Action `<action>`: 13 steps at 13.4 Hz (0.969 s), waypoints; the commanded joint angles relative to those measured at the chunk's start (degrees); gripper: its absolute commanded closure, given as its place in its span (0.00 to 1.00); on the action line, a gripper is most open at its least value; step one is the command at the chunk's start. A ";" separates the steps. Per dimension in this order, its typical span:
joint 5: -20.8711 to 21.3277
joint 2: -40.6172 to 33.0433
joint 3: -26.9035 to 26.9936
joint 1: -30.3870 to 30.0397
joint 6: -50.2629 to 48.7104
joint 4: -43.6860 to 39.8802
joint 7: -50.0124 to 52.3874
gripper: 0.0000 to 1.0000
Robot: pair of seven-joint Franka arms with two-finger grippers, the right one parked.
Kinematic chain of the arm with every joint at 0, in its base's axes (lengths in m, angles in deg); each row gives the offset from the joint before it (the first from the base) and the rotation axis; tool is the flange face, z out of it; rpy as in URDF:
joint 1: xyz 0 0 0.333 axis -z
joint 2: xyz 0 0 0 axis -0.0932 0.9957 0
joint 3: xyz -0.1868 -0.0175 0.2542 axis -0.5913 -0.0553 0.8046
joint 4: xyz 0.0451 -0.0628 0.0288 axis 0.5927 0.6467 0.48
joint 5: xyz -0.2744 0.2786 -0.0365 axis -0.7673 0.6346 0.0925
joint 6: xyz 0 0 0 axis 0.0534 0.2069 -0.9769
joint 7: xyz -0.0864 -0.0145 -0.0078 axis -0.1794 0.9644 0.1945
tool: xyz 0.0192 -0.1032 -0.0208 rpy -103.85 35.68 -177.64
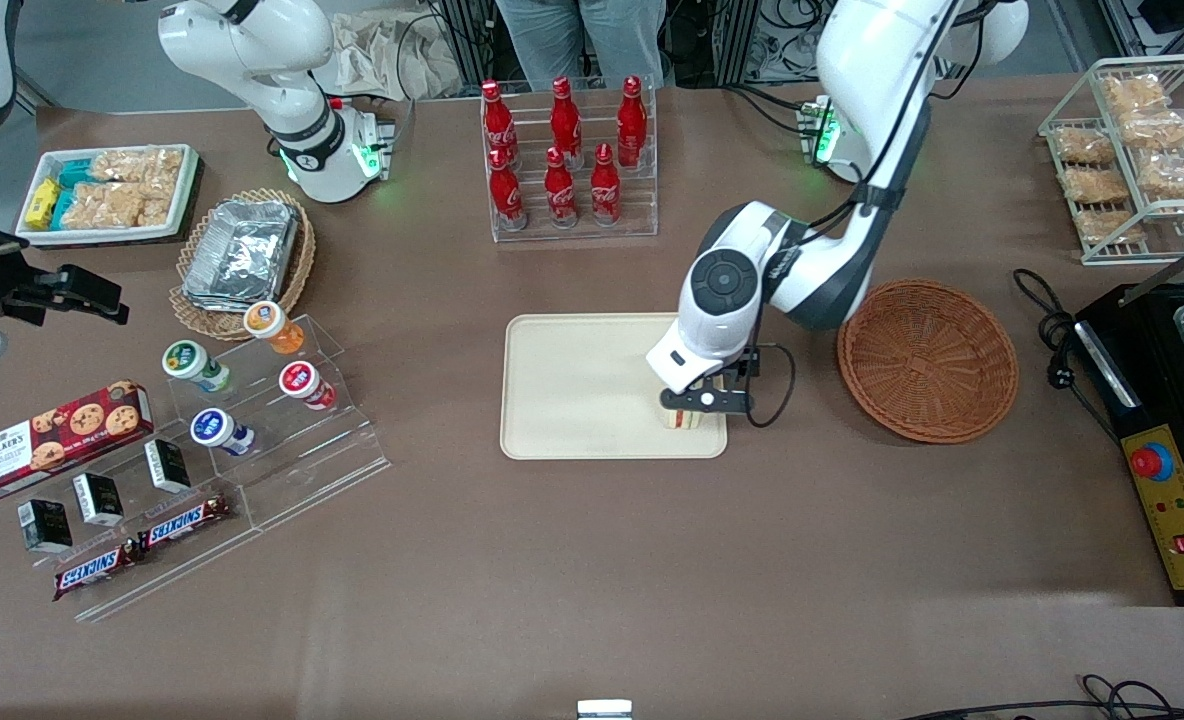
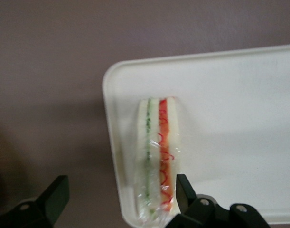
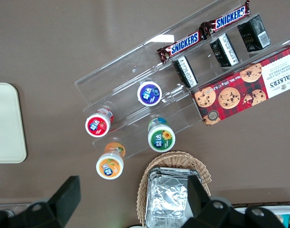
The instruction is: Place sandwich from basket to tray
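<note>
The sandwich, a wrapped white wedge with green and red-orange layers, lies on the cream-beige tray near one rounded corner. In the front view it shows as a small piece under the wrist, at the tray's corner nearest the camera and nearest the basket. My left gripper is open and is well above the sandwich; in its wrist view one finger shows close beside the red layer, the other well off it. The gripper hangs well above that corner. The reddish-brown wicker basket is empty, beside the tray toward the working arm's end.
A rack of cola bottles stands farther from the camera than the tray. A tan basket with foil containers and an acrylic stand with cups lie toward the parked arm's end. A black appliance sits past the basket.
</note>
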 commanded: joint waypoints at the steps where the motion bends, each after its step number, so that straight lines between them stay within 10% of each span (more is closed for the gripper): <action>1: 0.32 -1.59 -0.30 -4.48 -9.09 -7.40 -2.60 0.00; 13: -1.19 -13.09 -0.13 -24.26 -19.20 -11.29 -16.23 0.00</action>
